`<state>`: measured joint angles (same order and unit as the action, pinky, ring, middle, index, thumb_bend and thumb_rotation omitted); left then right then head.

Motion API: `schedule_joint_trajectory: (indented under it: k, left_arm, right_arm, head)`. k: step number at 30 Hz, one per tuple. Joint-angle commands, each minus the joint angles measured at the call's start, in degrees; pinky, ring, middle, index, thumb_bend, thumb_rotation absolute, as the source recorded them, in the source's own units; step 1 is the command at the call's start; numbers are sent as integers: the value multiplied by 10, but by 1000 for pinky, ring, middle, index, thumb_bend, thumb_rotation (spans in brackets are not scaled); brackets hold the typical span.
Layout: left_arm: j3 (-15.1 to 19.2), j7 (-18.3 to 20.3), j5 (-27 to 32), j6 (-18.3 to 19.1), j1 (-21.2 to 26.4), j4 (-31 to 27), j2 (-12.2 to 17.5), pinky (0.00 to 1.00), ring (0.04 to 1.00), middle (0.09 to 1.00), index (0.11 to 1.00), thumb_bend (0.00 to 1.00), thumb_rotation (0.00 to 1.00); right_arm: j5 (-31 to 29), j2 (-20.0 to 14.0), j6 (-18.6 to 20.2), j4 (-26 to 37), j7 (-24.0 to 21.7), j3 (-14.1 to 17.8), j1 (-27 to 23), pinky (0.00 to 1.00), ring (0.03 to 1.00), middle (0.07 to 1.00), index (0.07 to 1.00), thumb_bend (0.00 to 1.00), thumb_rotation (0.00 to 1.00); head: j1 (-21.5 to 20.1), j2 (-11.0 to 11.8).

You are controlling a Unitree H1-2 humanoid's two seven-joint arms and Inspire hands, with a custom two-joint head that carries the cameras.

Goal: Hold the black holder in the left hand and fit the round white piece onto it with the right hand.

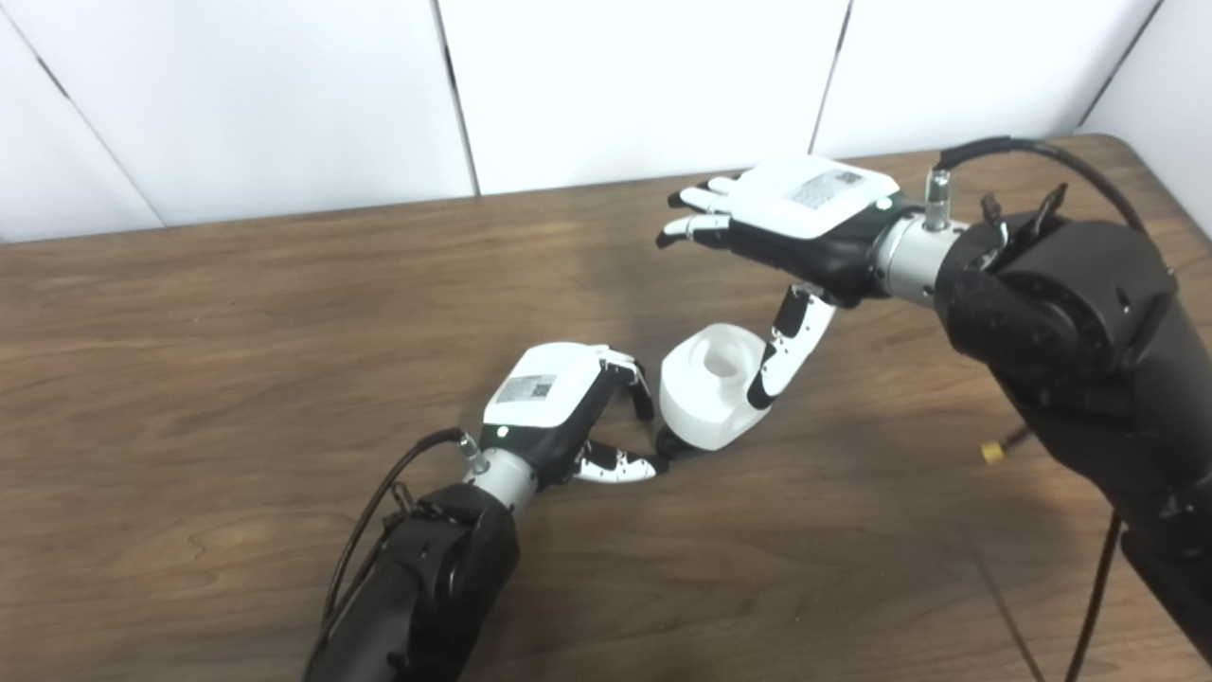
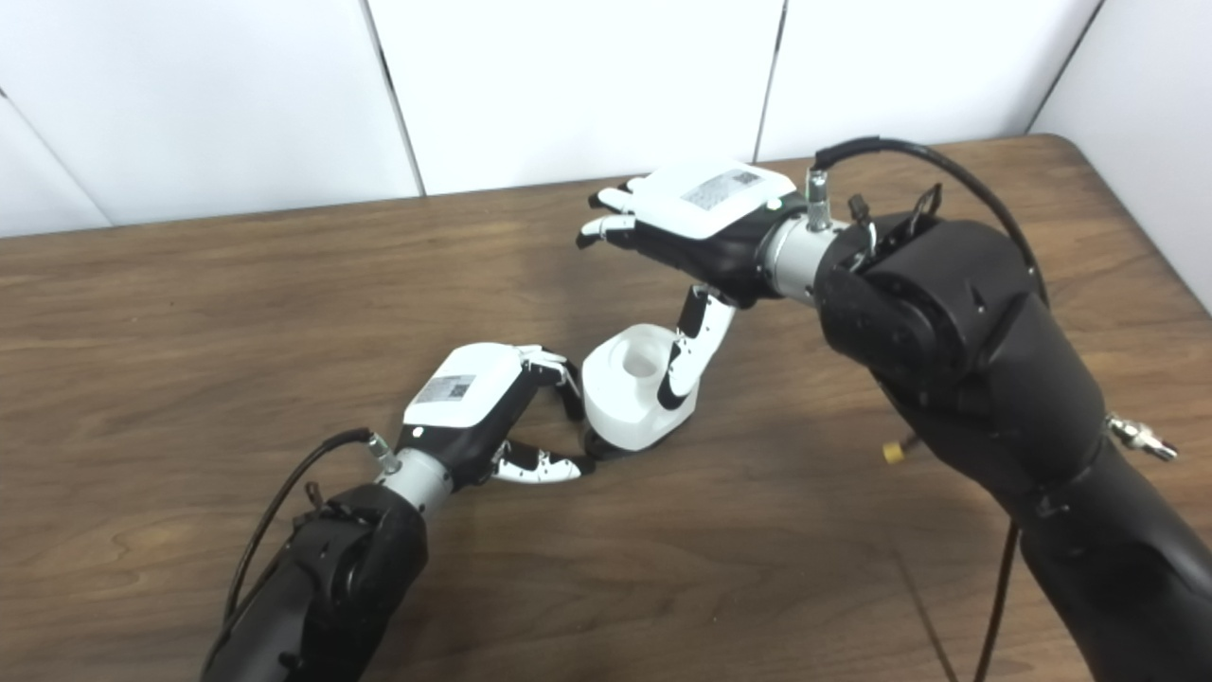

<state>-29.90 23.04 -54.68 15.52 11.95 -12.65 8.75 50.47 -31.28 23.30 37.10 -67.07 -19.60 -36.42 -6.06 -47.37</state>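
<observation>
A dark brown wood-grain table (image 1: 237,398) is seen, with a white round piece (image 1: 705,393) and black-and-white hands (image 1: 554,403).

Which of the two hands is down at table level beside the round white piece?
The left hand, low, fingers curled next to the round white piece. The right hand is raised with fingers spread, only its thumb reaching down.

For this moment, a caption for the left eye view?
Left hand steadies the white piece on the table; right hand open above.
</observation>
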Motion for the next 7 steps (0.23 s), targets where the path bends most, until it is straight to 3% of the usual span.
schedule_joint_trajectory:
  k: [1,7]
  left_arm:
    - [7,34,1,19,-13,-14,19,894,873,795,687,913,296]
    - [38,52,27,30,-32,-48,24,887,866,790,720,929,288]
  right_arm:
    - [-13,-18,36,11,-57,20,-35,985,1000,1000,910,1000,377]
    - [-22,-20,36,7,-57,34,-41,955,1000,1000,914,1000,384]
  head:
    - [2,-1]
    - [10,2]
